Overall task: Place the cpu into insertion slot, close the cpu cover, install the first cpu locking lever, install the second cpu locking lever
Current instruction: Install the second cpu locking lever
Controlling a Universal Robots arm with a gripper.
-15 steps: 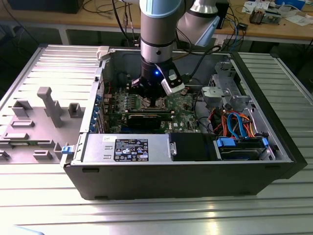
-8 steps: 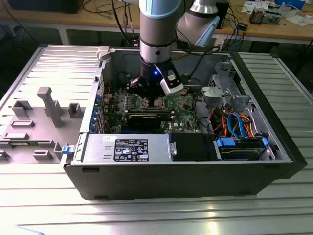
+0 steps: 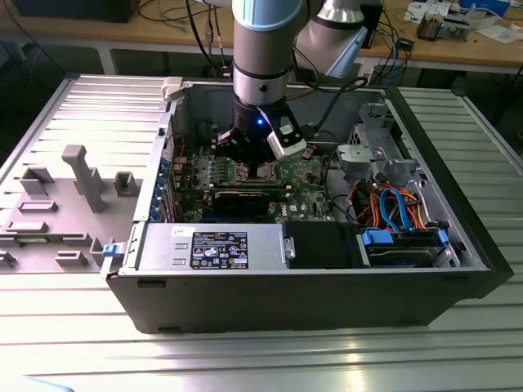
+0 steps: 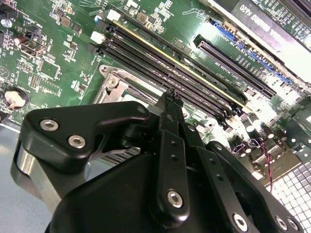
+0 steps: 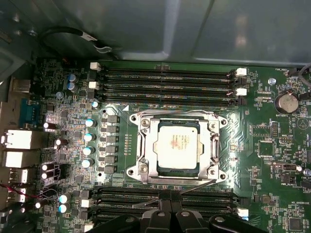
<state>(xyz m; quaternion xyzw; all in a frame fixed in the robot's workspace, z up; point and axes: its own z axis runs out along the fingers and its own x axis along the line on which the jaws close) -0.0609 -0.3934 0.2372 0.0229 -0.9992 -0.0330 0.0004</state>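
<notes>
CPU [image 5: 177,147] seated in socket, cover frame [image 5: 177,121] down over it to pin it. Gripper [image 5: 169,200] low at frame's edge, fingers pinched together, holding nothing.

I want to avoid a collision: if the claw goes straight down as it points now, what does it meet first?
Probably the thin silvery metal cpu cover closed around the dull silver square cpu, or the black memory slots beside it; the claw sits at that edge, and depth is unclear.

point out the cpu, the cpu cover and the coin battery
cpu [image 5: 178,147]: first wrist view, middle of its silver face.
cpu cover [image 5: 145,145]: first wrist view, side bar of the frame.
coin battery [image 5: 285,102]: first wrist view, middle of the disc.
</notes>
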